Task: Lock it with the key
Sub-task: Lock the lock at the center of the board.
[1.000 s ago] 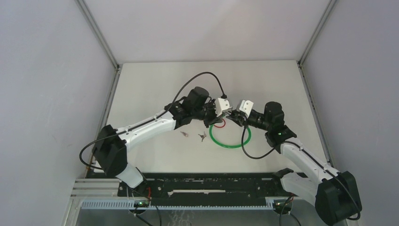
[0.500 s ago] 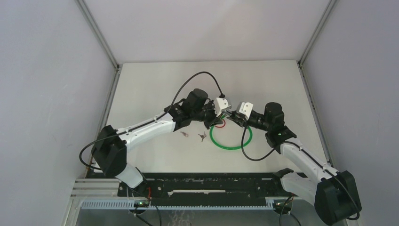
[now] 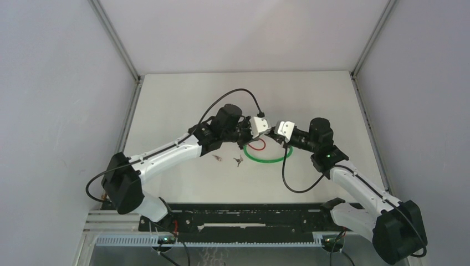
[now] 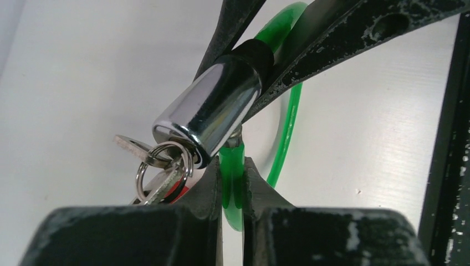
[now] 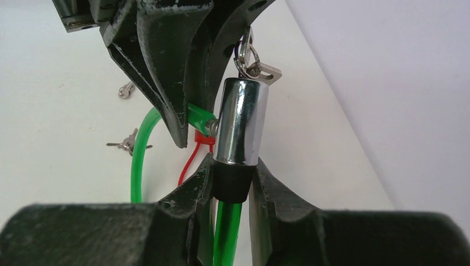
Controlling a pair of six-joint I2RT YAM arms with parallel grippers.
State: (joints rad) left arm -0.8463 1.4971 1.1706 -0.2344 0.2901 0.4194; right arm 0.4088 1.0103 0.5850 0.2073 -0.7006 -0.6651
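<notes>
Both grippers have crept up and to the left since a second ago, carrying the lock barrel with them. The green cable trailing below the barrel has been drawn from a round loop into a flatter one on the tabletop. I read that as the cable end being pressed home, with the turn of the key not yet made. My left gripper is almost fully closed, pinching the cable's end right beside the barrel, where a short metal pin enters the barrel's side. My right gripper is partly closed around the black collar at the barrel's base. The key sticks out of the barrel's far end with a split ring dangling from it, and neither gripper touches it. The barrel is a smooth, rounded cylinder of mirror-bright chrome, likely slippery. The collar looks like matte rubber and the cable has a glossy, springy plastic sheath. A thin red tag hangs behind the barrel, and loose keys lie flat to its lower left.
</notes>
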